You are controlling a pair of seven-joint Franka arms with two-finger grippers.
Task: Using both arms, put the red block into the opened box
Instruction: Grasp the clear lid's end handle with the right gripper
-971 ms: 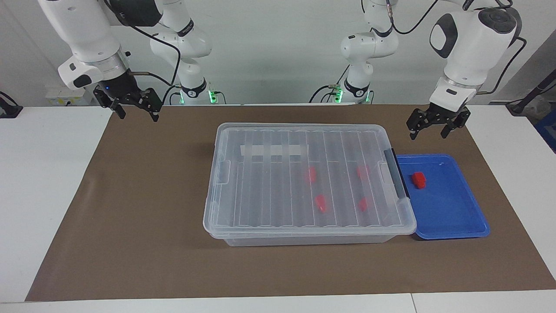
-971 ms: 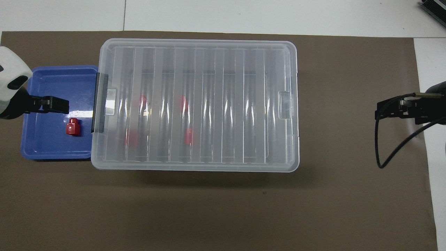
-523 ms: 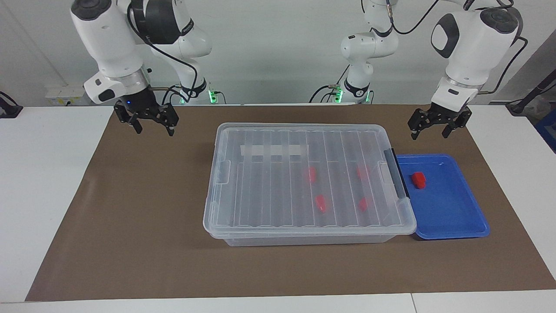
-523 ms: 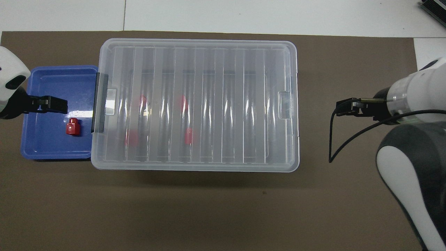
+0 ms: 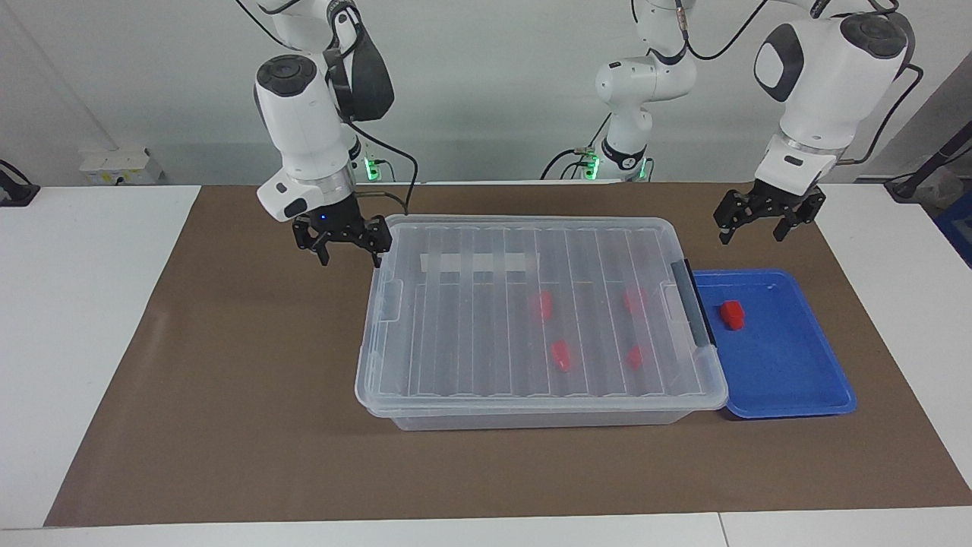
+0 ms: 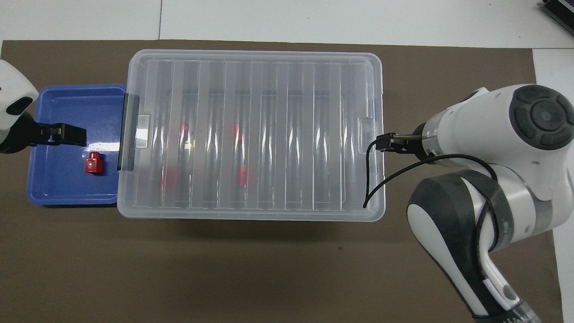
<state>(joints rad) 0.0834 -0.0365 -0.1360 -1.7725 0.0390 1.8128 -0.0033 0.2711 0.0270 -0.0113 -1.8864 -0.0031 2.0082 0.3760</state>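
The red block lies in a shallow blue tray at the left arm's end of the box. The clear box has its ribbed lid on. Several more red blocks show through the lid. My left gripper hangs open over the middle of the tray, holding nothing. My right gripper is open and empty, in the air at the box's end toward the right arm, by the middle of that end.
Box and tray sit side by side on a brown mat that covers most of the white table. A dark grey handle runs along the box's end beside the tray. A black cable loops from the right wrist over the box's rim.
The right arm has swung in from its end of the table, bringing its open gripper lower and up to the box's end. The left gripper and the red block have stayed put.
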